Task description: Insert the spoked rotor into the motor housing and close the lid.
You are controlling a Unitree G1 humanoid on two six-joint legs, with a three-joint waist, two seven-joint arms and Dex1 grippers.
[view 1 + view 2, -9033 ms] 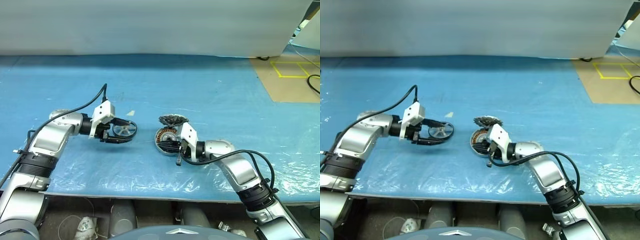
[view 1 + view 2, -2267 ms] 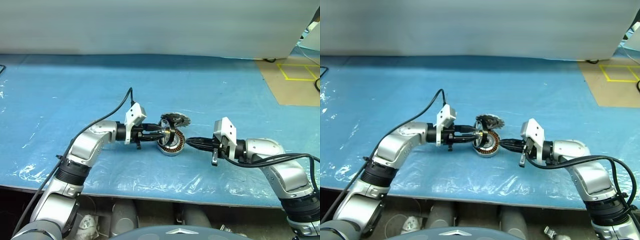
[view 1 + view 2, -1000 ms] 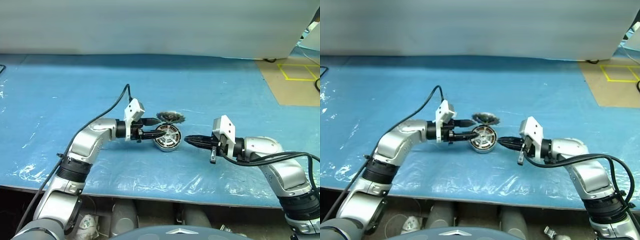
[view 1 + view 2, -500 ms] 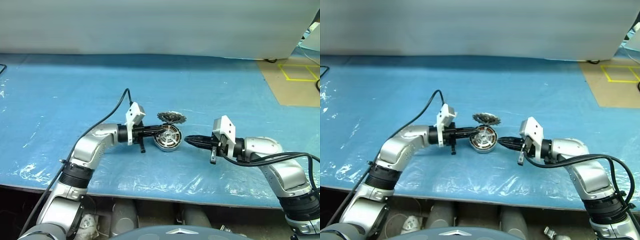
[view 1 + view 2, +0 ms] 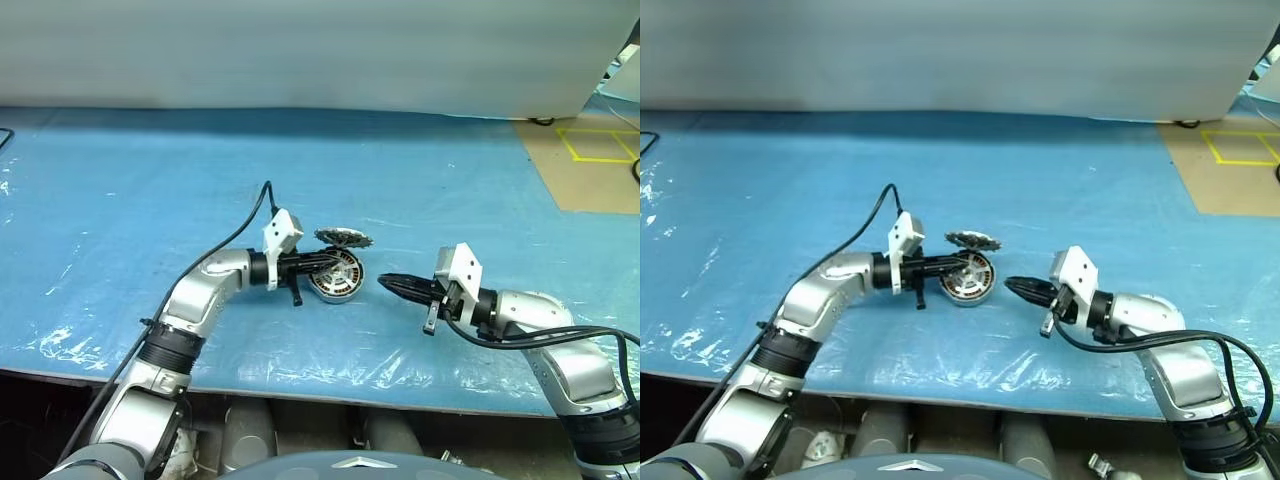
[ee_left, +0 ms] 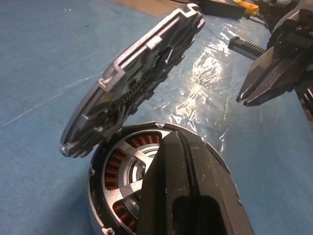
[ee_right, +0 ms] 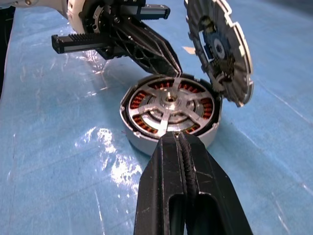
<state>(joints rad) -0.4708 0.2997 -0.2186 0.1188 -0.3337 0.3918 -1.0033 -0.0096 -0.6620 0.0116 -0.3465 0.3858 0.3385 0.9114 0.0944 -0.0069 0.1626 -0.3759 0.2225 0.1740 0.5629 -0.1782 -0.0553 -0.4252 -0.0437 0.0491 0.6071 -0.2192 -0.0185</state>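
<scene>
- Left gripper [image 5: 325, 260] opens the call: both black fingers pressed flat together, nothing between them, the tip at the far-left rim of the motor housing [image 5: 334, 280], reaching in from the robot's left.
- Right gripper [image 5: 385, 282] faces it from the other side, also pinched tight with nothing held, its tip a short way off the housing's right edge and clear of it.
- Biggest thing in play is the blue table mat [image 5: 150, 180], with a sheet of clear crinkled plastic film [image 5: 300, 350] laid along its front part; the whole assembly sits on that film.
- On to the motor housing, flat on the film between the two grippers, rim up; the right wrist view shows its copper-brown windings [image 7: 142, 98] ringing the inside.
- Then the lid [image 5: 343, 238], standing tilted up at the housing's far edge, its lower edge meeting the housing rim and its dark ribbed, toothed face [image 7: 220, 49] turned toward the cup; the cup is wide open.
- Spoked rotor [image 7: 168, 104] is seated inside the housing, lying level, silver spokes running out over the windings from a round central hub.
- Smallest: a pale scrap [image 7: 188, 49] lies on the mat beyond the lid.
</scene>
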